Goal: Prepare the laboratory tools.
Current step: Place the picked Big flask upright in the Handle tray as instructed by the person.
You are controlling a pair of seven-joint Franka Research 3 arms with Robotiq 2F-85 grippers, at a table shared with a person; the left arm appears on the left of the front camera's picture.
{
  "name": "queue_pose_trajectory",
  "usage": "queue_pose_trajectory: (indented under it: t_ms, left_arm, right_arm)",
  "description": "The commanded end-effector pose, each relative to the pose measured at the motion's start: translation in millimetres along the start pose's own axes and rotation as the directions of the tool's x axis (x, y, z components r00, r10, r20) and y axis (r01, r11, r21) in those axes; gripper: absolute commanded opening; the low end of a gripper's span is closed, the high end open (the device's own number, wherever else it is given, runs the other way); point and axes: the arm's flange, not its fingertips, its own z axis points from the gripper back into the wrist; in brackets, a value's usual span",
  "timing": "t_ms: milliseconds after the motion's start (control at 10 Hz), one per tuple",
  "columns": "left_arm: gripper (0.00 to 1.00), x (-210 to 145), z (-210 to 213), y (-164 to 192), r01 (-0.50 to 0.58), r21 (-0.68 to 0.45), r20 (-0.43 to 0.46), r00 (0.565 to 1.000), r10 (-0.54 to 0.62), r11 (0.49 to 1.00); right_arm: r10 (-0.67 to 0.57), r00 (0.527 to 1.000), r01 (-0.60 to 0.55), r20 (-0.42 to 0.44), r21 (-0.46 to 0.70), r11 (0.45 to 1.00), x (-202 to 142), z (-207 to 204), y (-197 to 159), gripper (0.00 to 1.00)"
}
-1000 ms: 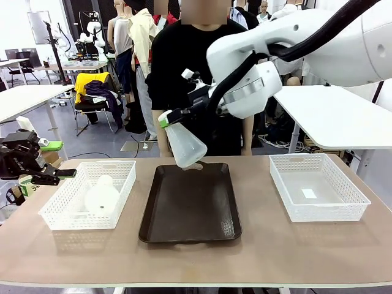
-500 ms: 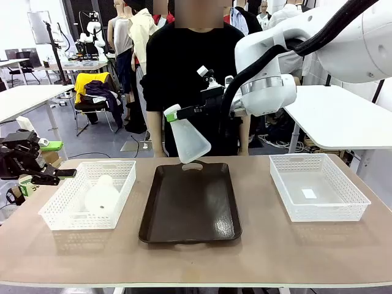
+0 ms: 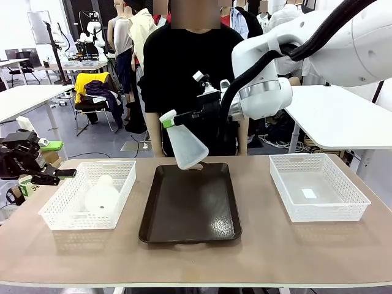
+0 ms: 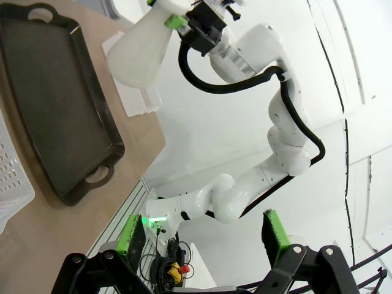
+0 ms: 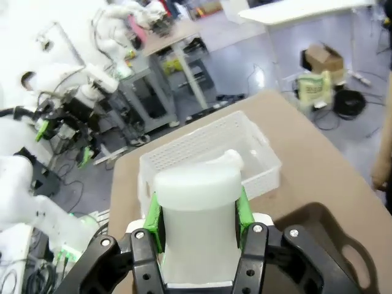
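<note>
The tilted flask (image 3: 187, 147), clamped at its neck in the right hand (image 3: 168, 119), was judged best righted before being lowered onto the tray (image 3: 190, 211), the left hand (image 3: 60, 174) being held apart.

We see the tray (image 3: 190, 211) between left basket (image 3: 76, 218) and right basket (image 3: 318, 212); one flask (image 3: 101, 197) in the left; another flask (image 3: 187, 147) above the tray.
</note>
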Motion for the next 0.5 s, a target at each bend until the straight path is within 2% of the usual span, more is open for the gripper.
queue_pose_trajectory:
  t_ms: [0, 200, 400]
  left_arm:
    - [1.00, -1, 1, -2, 0.005, -0.003, 0.001, 1.000, -0.005, 1.000]
    - [1.00, -1, 1, -2, 0.005, -0.003, 0.001, 1.000, -0.005, 1.000]
    - [1.00, -1, 1, -2, 0.005, -0.003, 0.001, 1.000, -0.005, 1.000]
  right_arm:
    - [0.131, 0.991, -0.127, -0.006, 0.215, 0.968, -24, -5, -7, 0.00]
    - [0.195, 0.971, -0.231, 0.137, 0.331, 0.915, -49, -3, -13, 0.00]
    - [0.288, 0.916, -0.383, 0.280, 0.391, 0.837, -68, -3, -15, 0.00]
